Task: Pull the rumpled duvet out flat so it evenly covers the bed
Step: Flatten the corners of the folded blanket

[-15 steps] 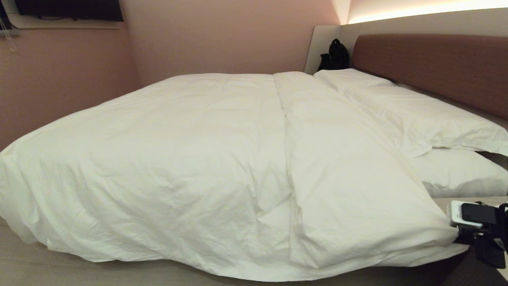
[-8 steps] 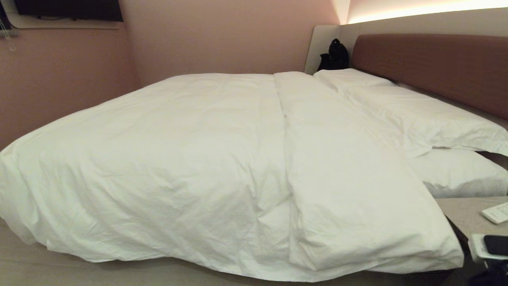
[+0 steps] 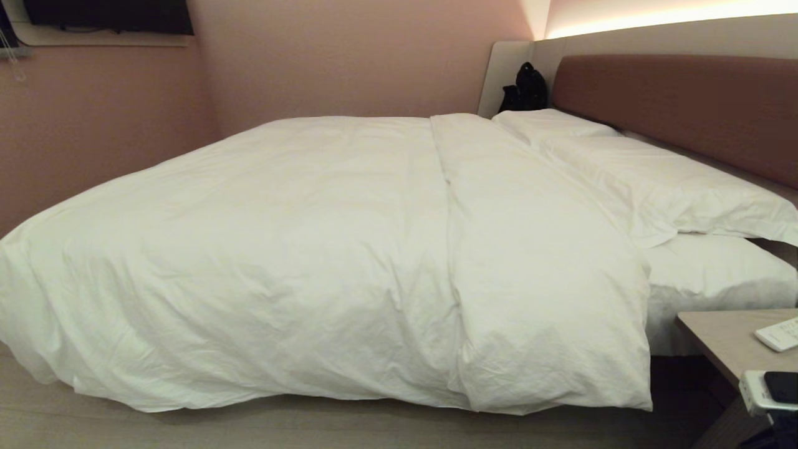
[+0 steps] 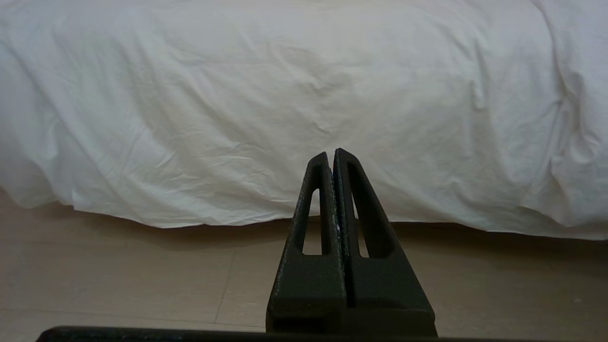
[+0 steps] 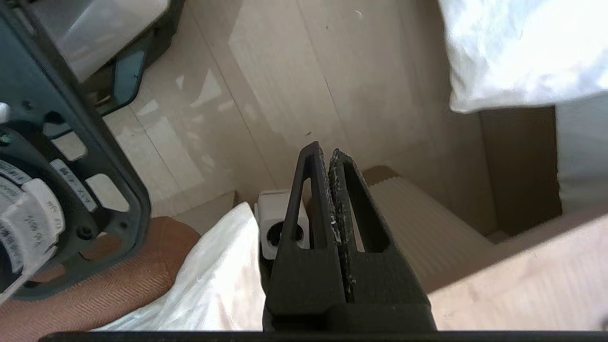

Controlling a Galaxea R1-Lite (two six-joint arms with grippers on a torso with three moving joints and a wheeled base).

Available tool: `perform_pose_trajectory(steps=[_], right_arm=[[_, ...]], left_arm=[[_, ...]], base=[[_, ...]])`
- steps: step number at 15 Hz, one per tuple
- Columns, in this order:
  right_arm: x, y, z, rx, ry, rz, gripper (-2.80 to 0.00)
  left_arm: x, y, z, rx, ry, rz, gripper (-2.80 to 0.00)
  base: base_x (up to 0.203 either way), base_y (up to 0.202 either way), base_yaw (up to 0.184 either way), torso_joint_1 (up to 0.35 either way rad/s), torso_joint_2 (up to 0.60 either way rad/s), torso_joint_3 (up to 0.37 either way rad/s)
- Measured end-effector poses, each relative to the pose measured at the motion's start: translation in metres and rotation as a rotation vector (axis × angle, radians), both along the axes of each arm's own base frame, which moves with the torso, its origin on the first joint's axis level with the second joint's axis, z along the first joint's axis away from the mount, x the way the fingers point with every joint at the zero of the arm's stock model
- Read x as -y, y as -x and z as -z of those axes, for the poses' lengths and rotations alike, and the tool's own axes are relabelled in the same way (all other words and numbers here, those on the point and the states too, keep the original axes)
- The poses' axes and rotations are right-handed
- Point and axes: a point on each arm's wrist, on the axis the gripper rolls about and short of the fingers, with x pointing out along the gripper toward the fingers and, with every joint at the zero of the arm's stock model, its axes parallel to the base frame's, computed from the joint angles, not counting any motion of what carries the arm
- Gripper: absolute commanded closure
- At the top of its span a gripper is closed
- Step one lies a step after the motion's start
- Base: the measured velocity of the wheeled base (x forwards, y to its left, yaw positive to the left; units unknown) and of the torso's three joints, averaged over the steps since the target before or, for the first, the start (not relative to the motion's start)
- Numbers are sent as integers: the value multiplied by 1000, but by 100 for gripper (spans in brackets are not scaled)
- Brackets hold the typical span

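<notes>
Duvet [image 3: 324,262]: white, puffy, softly wrinkled; spread over the bed [image 3: 704,280] from foot edge to just short of the pillows [image 3: 667,181], near edge hanging over the bed's side above the floor [image 4: 142,275].
Left gripper [image 4: 334,154]: fingers pressed together, empty, level, pointing at the duvet's hanging edge, apart from it.
Right gripper [image 5: 327,149]: fingers pressed together, empty, over the floor beside the bedside table [image 3: 723,337], clear of the duvet corner [image 5: 513,61].
</notes>
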Motion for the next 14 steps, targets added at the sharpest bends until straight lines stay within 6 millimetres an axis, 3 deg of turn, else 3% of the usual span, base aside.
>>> perform_pose_trajectory(steps=[4, 7, 8, 11, 14], right_arm=[[4, -8, -8, 45, 4, 2, 0], [11, -24, -13, 74, 16, -6, 0], [15, -32, -13, 77, 17, -5, -280], [28, -57, -3, 66, 9, 19, -280], [37, -79, 20, 38, -5, 46, -280]], left_arm=[[0, 0, 0, 0, 0, 0, 0], [0, 0, 0, 0, 0, 0, 0], [0, 0, 0, 0, 0, 0, 0], [0, 0, 0, 0, 0, 0, 0], [0, 0, 0, 0, 0, 0, 0]], base=[[0, 0, 0, 0, 0, 0], [0, 0, 0, 0, 0, 0], [0, 0, 0, 0, 0, 0], [0, 0, 0, 0, 0, 0], [0, 0, 0, 0, 0, 0]])
